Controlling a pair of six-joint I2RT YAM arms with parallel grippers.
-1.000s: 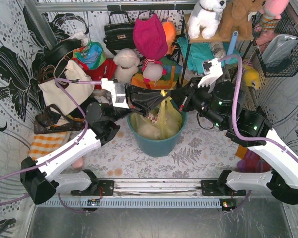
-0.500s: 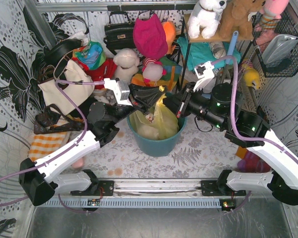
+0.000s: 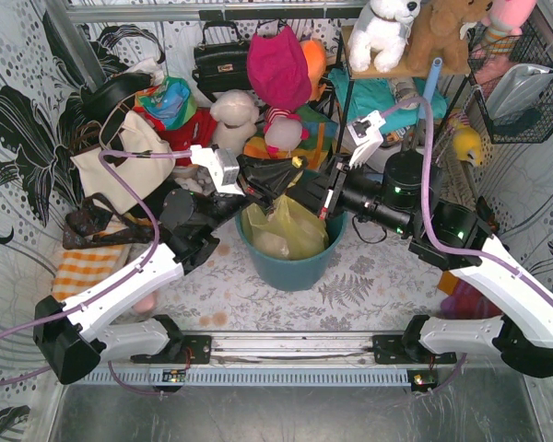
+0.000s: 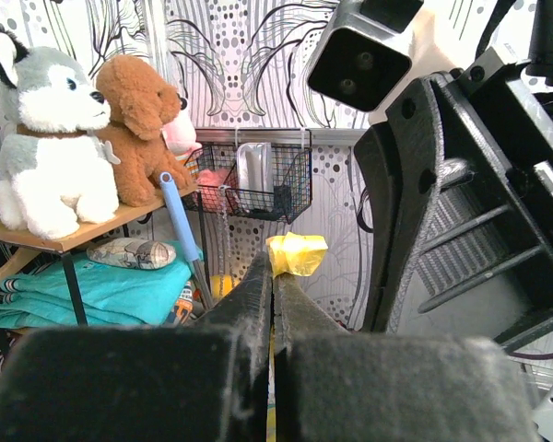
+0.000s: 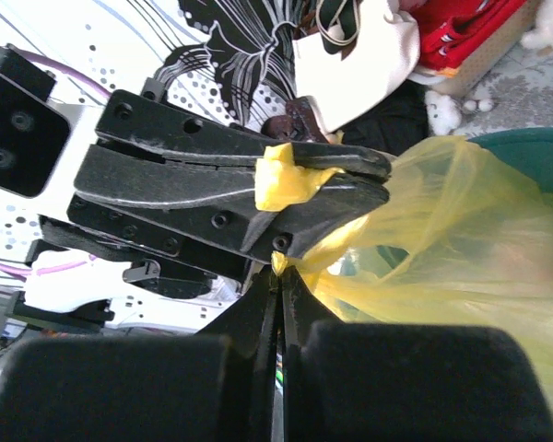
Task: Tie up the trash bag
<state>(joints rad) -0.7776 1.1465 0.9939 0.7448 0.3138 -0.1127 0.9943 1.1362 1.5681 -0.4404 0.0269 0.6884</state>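
Note:
The yellow translucent trash bag [image 3: 290, 228] sits in the round teal bin [image 3: 290, 267] at the table's middle. Above the bin's far rim my left gripper [image 3: 296, 174] is shut on one bag end; a yellow tip [image 4: 296, 253] pokes out past its jaws [image 4: 275, 276]. My right gripper [image 3: 304, 193] reaches in from the right, right next to the left one, and is shut on another bag end [image 5: 281, 269]. In the right wrist view the left gripper [image 5: 364, 170] lies crosswise just above, and the bag's film [image 5: 461, 249] stretches off to the right.
A cream tote bag [image 3: 120, 166] and dark straps lie at the left. Plush toys [image 3: 235, 120] and a black handbag [image 3: 221, 60] crowd the back. A shelf with stuffed animals [image 3: 387, 37] and a wire basket [image 3: 525, 92] stand at the right rear.
My right gripper has moved left over the bin with its bag end, closing in on the left gripper. The left gripper has barely shifted. The bag's top has been drawn leftward.

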